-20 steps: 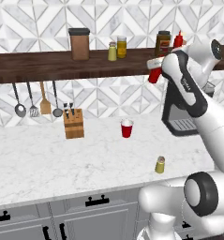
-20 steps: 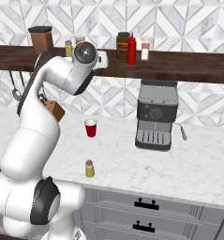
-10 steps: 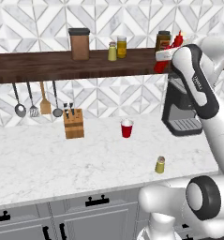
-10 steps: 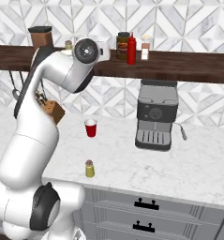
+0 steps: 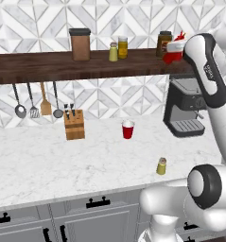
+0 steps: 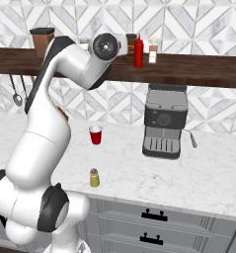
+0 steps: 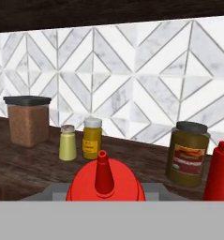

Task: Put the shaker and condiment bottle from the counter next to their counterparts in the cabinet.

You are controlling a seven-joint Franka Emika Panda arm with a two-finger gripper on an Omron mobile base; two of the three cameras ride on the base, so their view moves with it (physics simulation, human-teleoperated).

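grey-veined white marble forms the counter, set over grey drawers with black handles, below a wall of diamond-patterned tile. a long dark brown wooden plank, the cabinet, runs across that wall.

the white arm reaches up to the plank's right end. in the hand view the gripper is closed around the glossy red condiment bottle, held over the plank, its long axis along the gripper and its tapered nozzle pointing up and toward the camera. just to its right stands the matching red bottle, upright.

further along the plank stand a small yellow-green shaker on the shelf with a grey cap, a yellow jar, a wide mustard jar and a brown canister.

the shaker, a short upright cylinder, stands on the counter near its front edge, well apart from a red cup, a wooden knife block and a boxy coffee machine.
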